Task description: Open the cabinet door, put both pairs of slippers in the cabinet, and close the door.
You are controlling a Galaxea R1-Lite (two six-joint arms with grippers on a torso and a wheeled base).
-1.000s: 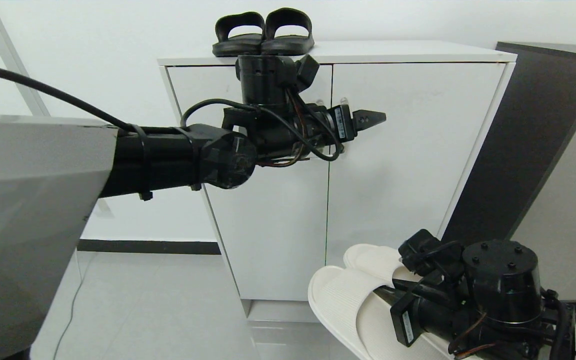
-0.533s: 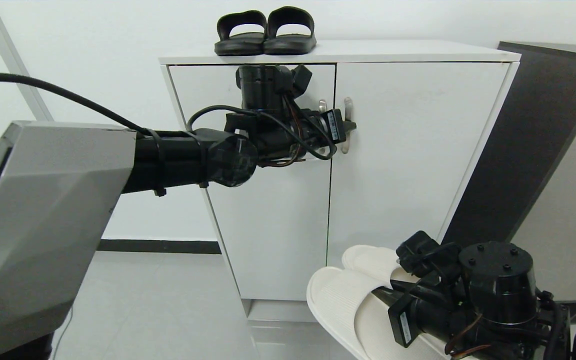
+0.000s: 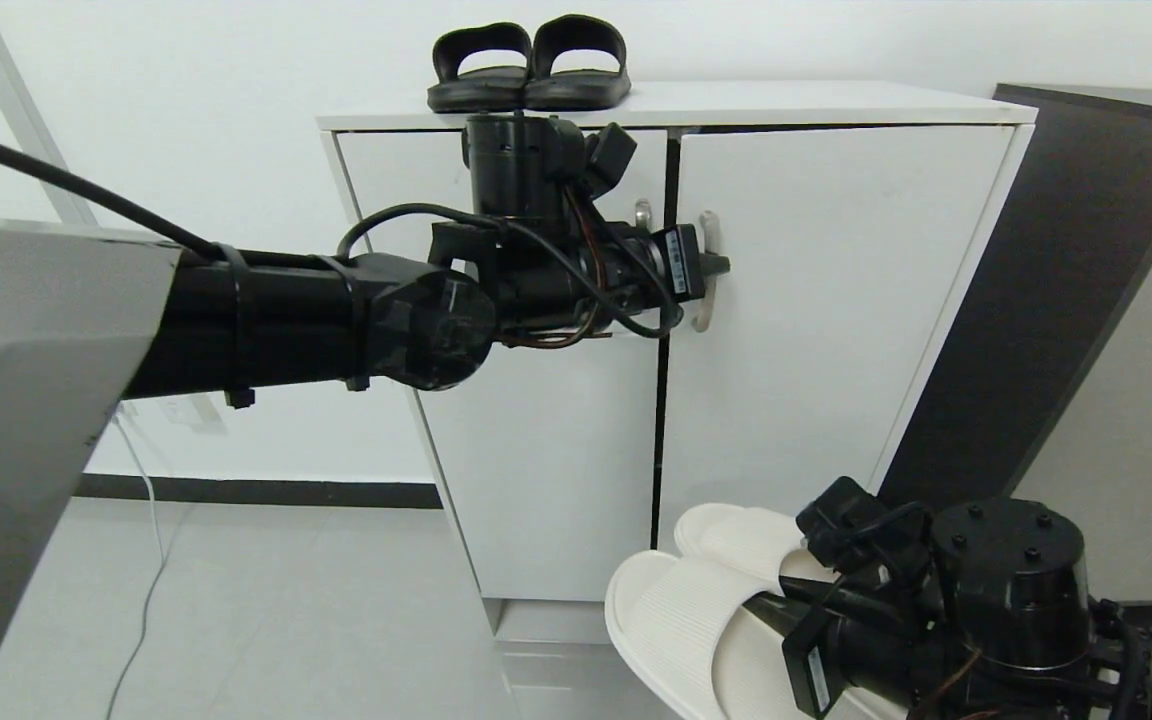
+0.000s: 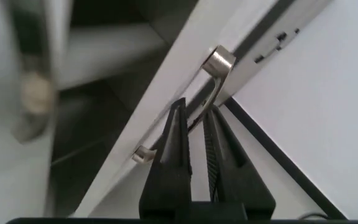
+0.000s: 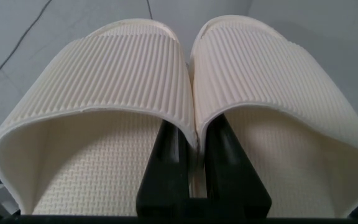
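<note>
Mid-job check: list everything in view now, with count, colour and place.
Cabinet: one, white, against the wall ahead.
Doors: two, white; right door ajar, left door looks shut.
Handles: two, silver, at the doors' meeting edges; right door's handle is gripped.
Black slippers: one pair, on the cabinet top.
White slippers: one pair, cream-white, held low before the cabinet.
Panel: one, dark, right of the cabinet.
Cable: one, pale, on the floor at left.
Left gripper: black, fingers shut on the right door's handle.
Right gripper: black, fingers shut on the white slippers' inner edges.
</note>
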